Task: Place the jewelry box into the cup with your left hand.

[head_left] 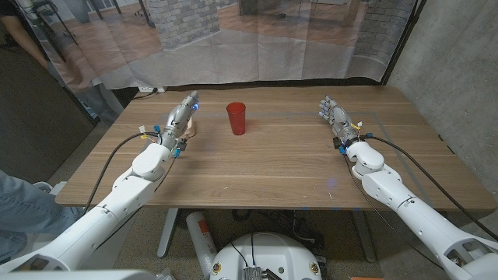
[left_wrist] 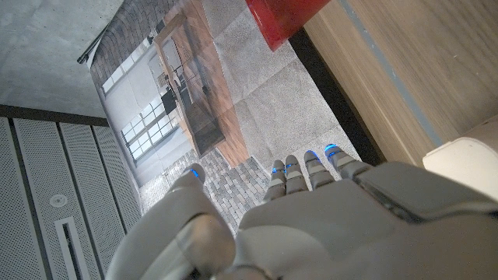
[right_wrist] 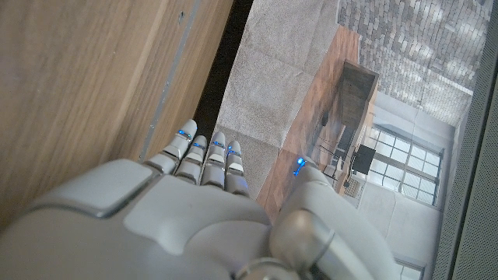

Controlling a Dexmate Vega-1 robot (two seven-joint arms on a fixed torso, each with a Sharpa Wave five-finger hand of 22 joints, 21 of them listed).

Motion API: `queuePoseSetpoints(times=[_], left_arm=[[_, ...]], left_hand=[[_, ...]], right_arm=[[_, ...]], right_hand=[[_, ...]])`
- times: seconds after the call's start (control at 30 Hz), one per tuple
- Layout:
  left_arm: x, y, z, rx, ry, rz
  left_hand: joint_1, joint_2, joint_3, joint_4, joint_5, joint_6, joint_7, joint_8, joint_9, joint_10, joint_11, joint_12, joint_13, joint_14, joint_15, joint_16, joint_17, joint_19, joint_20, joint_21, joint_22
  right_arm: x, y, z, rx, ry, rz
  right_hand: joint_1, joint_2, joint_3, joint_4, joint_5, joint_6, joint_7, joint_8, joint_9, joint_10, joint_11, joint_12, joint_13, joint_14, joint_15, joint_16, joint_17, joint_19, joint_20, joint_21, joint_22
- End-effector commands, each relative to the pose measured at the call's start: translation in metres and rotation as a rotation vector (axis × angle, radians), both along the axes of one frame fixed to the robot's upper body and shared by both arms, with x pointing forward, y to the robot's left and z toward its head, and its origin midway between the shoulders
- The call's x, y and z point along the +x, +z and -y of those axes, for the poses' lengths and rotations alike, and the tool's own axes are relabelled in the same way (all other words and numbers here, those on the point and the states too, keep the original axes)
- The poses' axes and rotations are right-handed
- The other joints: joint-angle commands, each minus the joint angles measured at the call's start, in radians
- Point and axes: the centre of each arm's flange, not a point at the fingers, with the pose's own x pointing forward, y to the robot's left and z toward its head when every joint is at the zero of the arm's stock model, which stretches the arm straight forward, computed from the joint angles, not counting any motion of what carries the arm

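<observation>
A red cup (head_left: pixel 236 118) stands upright on the wooden table (head_left: pixel 272 167), a little left of the middle toward the far edge. My left hand (head_left: pixel 180 117) is to the left of it, fingers stretched out toward the far edge and holding nothing. A pale jewelry box (left_wrist: pixel 467 159) lies on the table right beside that hand; in the head view the hand hides most of the box (head_left: pixel 191 129). The left wrist view has the cup (left_wrist: pixel 288 19) beyond the fingertips (left_wrist: pixel 315 159). My right hand (head_left: pixel 336 118) is at the far right, fingers apart and empty.
A curtain printed with a room scene hangs just behind the table's far edge. A concrete wall (head_left: pixel 451 54) runs along the right side. A person's leg (head_left: pixel 15 202) is at the left edge, off the table. A white power strip (head_left: pixel 148 90) lies behind the far left corner.
</observation>
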Motion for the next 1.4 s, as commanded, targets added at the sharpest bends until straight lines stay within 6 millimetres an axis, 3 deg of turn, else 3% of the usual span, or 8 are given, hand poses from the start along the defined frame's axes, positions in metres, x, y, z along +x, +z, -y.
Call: queuePoseSetpoints(times=[0.03, 0.8, 1.4], left_arm=[[-0.010, 0.006, -0.010, 0.030, 0.061, 0.032], [-0.042, 0.014, -0.032, 0.094, 0.215, 0.095], [-0.049, 0.020, -0.047, 0.163, 0.331, 0.107]], left_hand=[[0.009, 0.000, 0.004, -0.007, -0.004, 0.009, 0.002, 0.003, 0.005, 0.010, -0.001, 0.009, 0.003, 0.006, -0.002, 0.000, 0.004, 0.007, -0.005, -0.001, 0.005], [0.023, 0.008, 0.005, -0.013, -0.003, 0.032, -0.001, 0.005, 0.005, 0.032, -0.007, 0.011, 0.003, 0.029, -0.006, 0.003, 0.004, 0.028, -0.007, 0.001, 0.005], [0.032, 0.012, 0.006, -0.017, -0.002, 0.044, -0.003, 0.004, 0.006, 0.041, -0.010, 0.010, 0.003, 0.038, -0.004, 0.002, 0.004, 0.037, -0.007, 0.000, 0.005]], right_arm=[[-0.002, 0.001, 0.002, 0.002, -0.003, 0.001], [-0.003, -0.003, 0.005, 0.006, -0.004, -0.004], [-0.004, -0.003, 0.005, 0.010, -0.002, -0.001]], right_hand=[[0.011, 0.000, 0.005, -0.006, -0.004, 0.011, 0.002, 0.003, 0.002, 0.011, 0.001, 0.005, 0.004, 0.005, 0.001, 0.003, 0.003, 0.014, -0.003, -0.005, 0.004], [0.010, 0.002, 0.002, -0.009, -0.006, 0.015, -0.001, 0.002, 0.002, 0.012, 0.002, 0.005, 0.004, 0.005, 0.002, 0.003, 0.004, 0.018, -0.002, -0.013, 0.004], [0.010, 0.003, 0.001, -0.011, -0.008, 0.020, -0.001, 0.002, 0.002, 0.017, 0.001, 0.006, 0.004, 0.011, 0.001, 0.005, 0.004, 0.023, -0.003, -0.021, 0.004]])
